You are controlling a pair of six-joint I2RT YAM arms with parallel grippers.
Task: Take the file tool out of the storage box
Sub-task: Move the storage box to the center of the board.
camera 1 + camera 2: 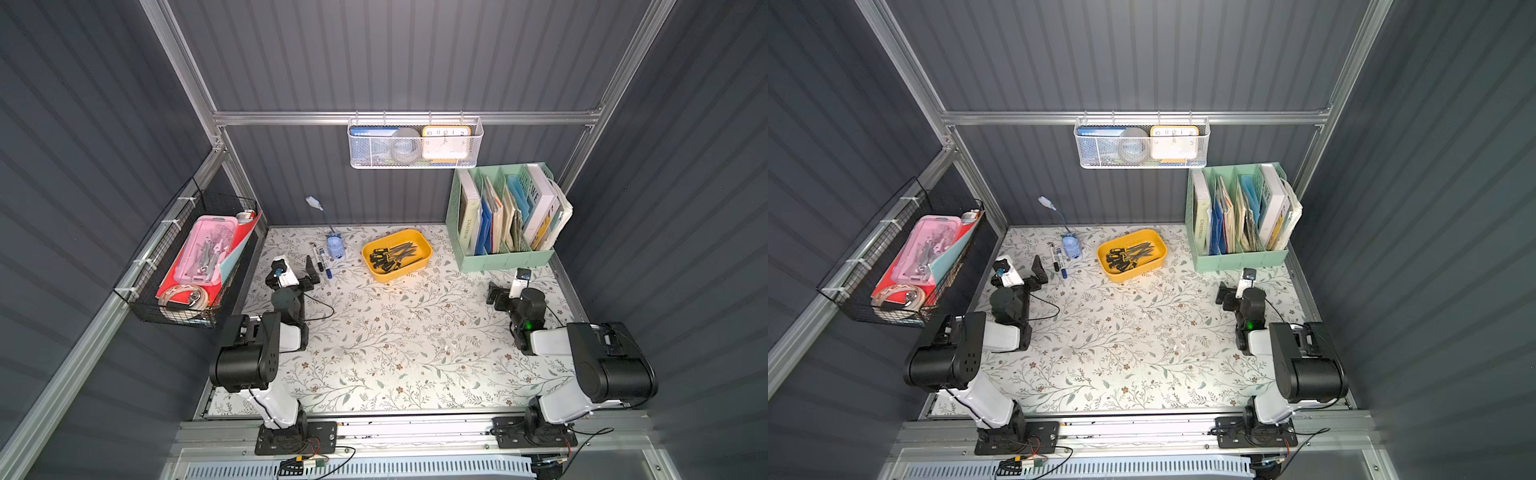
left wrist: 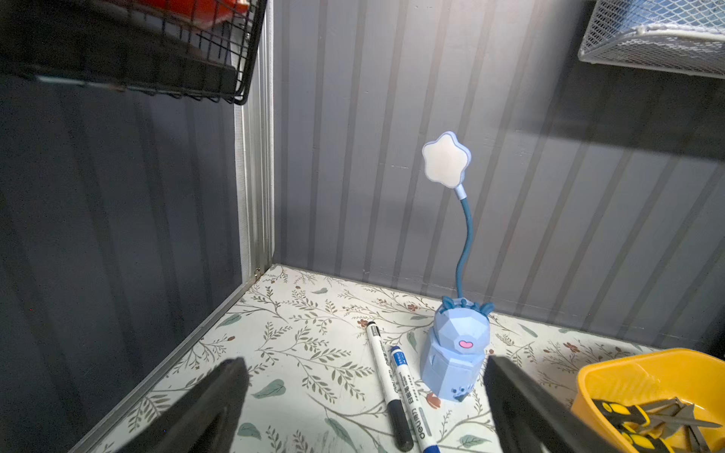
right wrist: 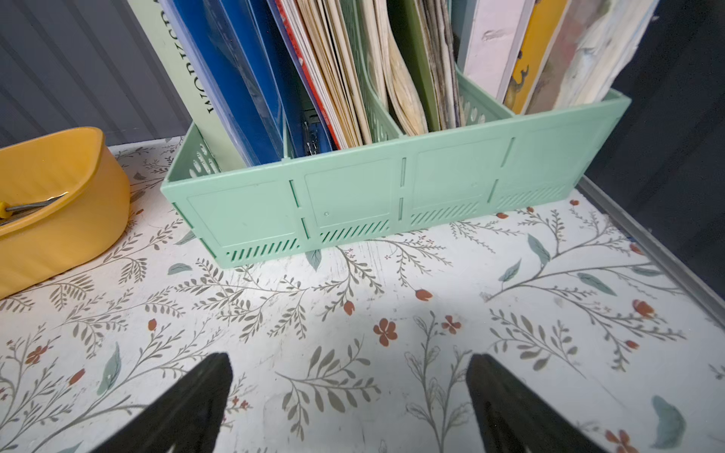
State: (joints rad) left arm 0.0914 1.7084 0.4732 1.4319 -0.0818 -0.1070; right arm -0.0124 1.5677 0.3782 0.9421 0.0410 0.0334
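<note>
On the left wall, a wire basket (image 1: 139, 286) keeps a pink case (image 1: 208, 249) off the table, out of my way. My left gripper (image 2: 365, 368) hangs low over the table with its jaws wide apart and nothing between them, facing two pens (image 1: 321, 258) and a small blue lamp (image 1: 335, 248). Next comes the storage box (image 1: 417, 238), sitting open near the back wall. The file tools (image 1: 395, 254) lie heaped inside it, handles one way, blades fanned toward its far end. I judge the low walls make for an easy reach from above. Farther right stands the green book organizer (image 1: 498, 262). My right gripper (image 3: 349, 361) faces it, jaws spread and empty, apart from the box. Neither gripper has reached the files yet.
</note>
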